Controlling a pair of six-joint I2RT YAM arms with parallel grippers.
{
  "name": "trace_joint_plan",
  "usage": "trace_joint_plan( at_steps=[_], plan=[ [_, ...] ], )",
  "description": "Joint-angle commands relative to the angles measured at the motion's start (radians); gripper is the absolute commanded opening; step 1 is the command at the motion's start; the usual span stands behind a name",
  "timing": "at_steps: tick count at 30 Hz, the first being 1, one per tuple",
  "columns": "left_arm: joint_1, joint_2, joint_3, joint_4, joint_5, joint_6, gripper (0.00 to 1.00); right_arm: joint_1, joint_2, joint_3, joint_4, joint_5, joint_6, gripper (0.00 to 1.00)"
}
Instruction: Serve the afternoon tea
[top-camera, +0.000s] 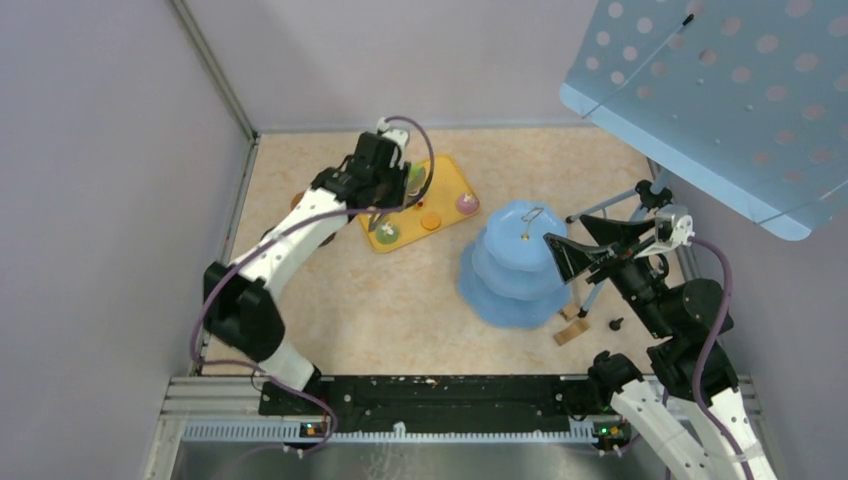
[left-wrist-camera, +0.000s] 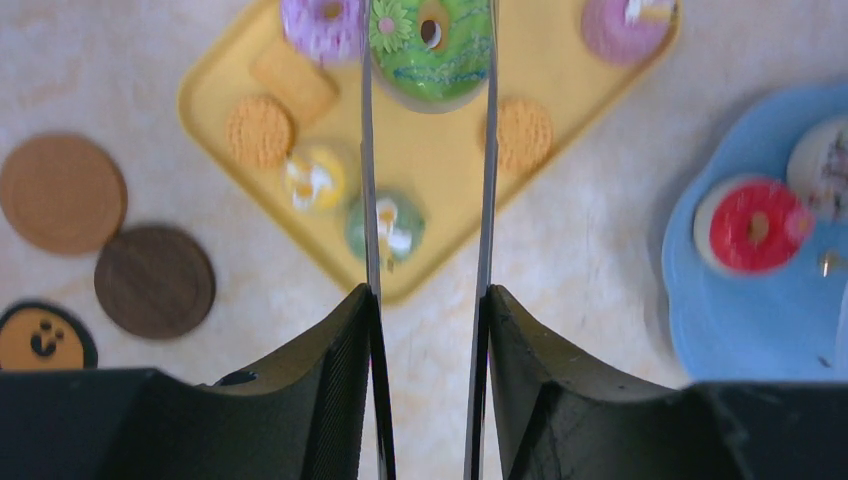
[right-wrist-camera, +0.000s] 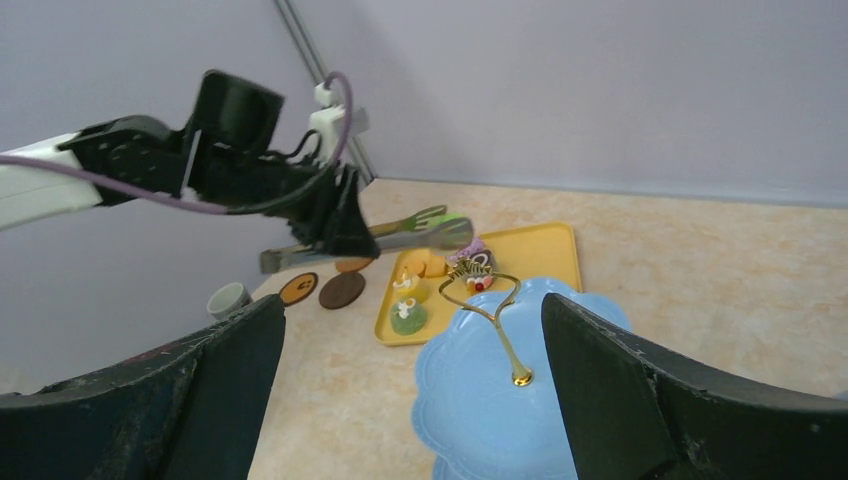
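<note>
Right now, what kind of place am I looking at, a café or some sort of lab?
Most likely a lab test cell, not a café: plain pale lavender walls box in a small table, two robot arms are bolted to its near edge, and the food is toys, like the green donut held in tongs.

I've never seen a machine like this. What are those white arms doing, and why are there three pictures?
They are two robot arms at a table's edge. One picture looks down from above; the other two come from little cameras on each wrist. The left gripper squeezes long metal tongs, which pinch a green toy donut over the yellow tray of toy biscuits and cupcakes. Brown coasters lie beside the tray. The right gripper is open and empty above the blue tiered stand, where a red donut already sits.
</note>
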Motion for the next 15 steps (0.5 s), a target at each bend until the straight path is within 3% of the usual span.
trace_joint_plan(
  at_steps=[1, 4, 7, 9, 12, 15],
  plan=[
    [-0.006, -0.25, -0.228, -0.075, 0.079, 0.007, 0.48, -0.009, -0.011, 0.026, 0.038, 0.013, -0.018, 0.97],
    [-0.042, -0.402, -0.323, -0.113, 0.127, -0.01, 0.48, -0.009, 0.002, 0.029, 0.048, 0.006, -0.035, 0.97],
    [-0.171, -0.513, -0.4, -0.101, 0.164, -0.017, 0.48, -0.009, 0.009, 0.019, 0.052, 0.014, -0.042, 0.97],
    [-0.327, -0.528, -0.426, -0.126, 0.081, -0.041, 0.49, -0.008, 0.009, 0.016, 0.055, 0.019, -0.04, 0.97],
    [-0.425, -0.509, -0.448, -0.173, 0.053, -0.087, 0.48, -0.009, 0.009, 0.018, 0.057, 0.028, -0.033, 0.99],
    [-0.494, -0.543, -0.504, -0.114, 0.061, -0.094, 0.47, -0.009, 0.009, 0.027, 0.049, 0.041, -0.035, 0.99]
  ],
)
